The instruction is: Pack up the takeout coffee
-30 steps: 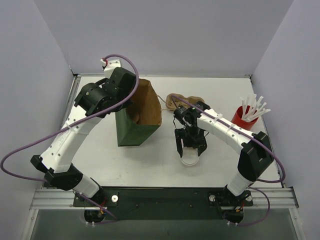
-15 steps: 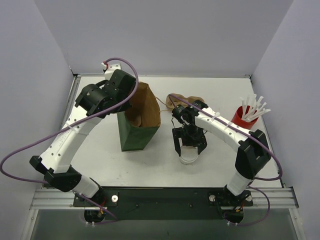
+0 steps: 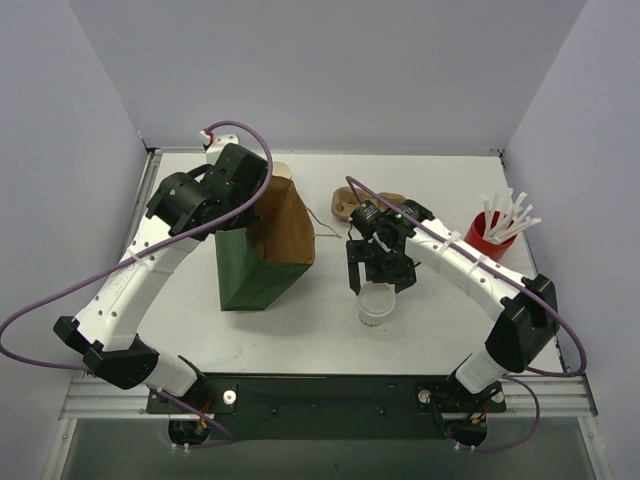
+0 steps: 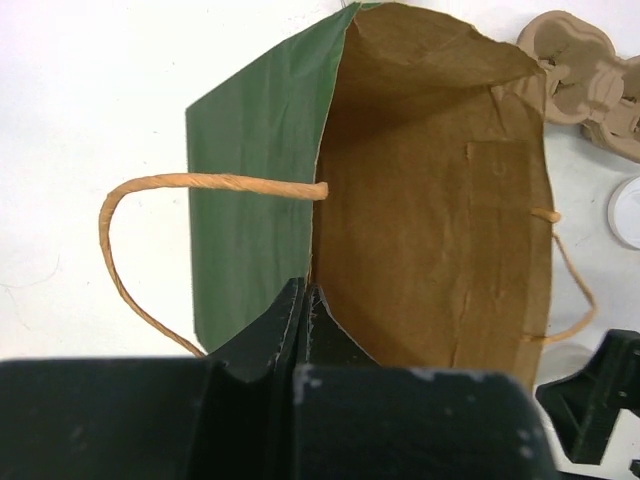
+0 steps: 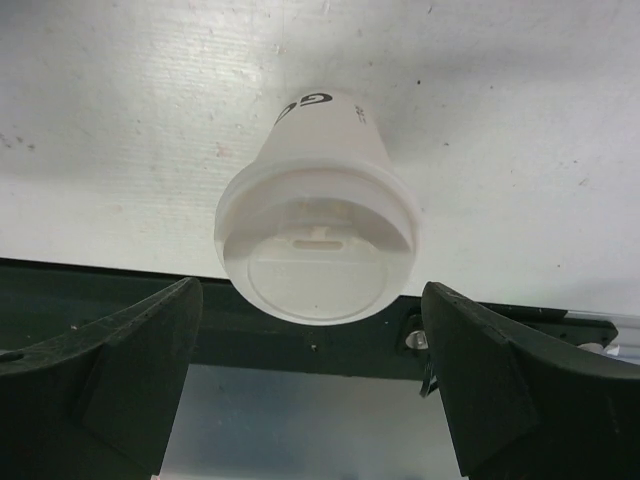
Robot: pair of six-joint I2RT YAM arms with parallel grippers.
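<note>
Right tool [image 3: 380, 283] spread wide and empty, hovering over the lidded takeout coffee [image 5: 318, 250] upright on the counter [image 3: 300, 340] near the green paper bag [image 3: 245, 275], its rim pinched by the clamped left tool [image 4: 303, 300]; packing seemingly barely begun, the coffee not yet gripped or bagged.

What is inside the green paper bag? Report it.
Only bare brown paper shows inside the bag; the left gripper, clamped on its rim, hides the near edge.

Matt white paper cup [image 5: 325, 128] with smooth plastic lid [image 5: 315, 268]; creased kraft-paper bag [image 4: 440, 210].
</note>
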